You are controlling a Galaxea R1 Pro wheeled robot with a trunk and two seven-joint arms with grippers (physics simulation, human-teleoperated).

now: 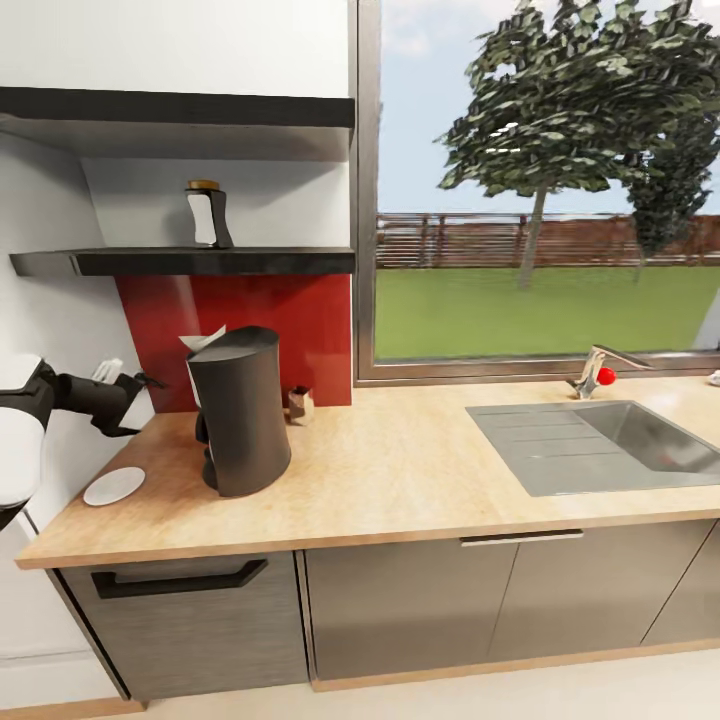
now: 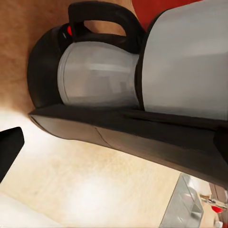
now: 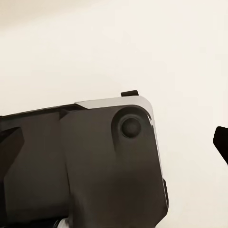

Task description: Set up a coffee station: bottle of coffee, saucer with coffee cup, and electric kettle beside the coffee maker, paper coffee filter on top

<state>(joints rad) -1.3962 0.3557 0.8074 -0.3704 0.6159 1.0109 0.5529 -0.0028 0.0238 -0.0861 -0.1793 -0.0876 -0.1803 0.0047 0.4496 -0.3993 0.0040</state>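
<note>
The dark-grey coffee maker stands on the kitchen countertop near its left end. A white paper coffee filter pokes out on its top. The left wrist view shows its glass carafe close up. The white saucer lies left of the machine with nothing on it. The bottle of coffee stands on the lower kitchen shelf. My left gripper hovers open, above the saucer and left of the machine, both fingers showing. One right finger shows over pale floor. Coffee cup and electric kettle are out of view.
A small brown-and-white item that I cannot identify sits by the red backsplash behind the coffee maker. A steel sink with a tap takes the counter's right part. A second shelf hangs above. The window is to the right.
</note>
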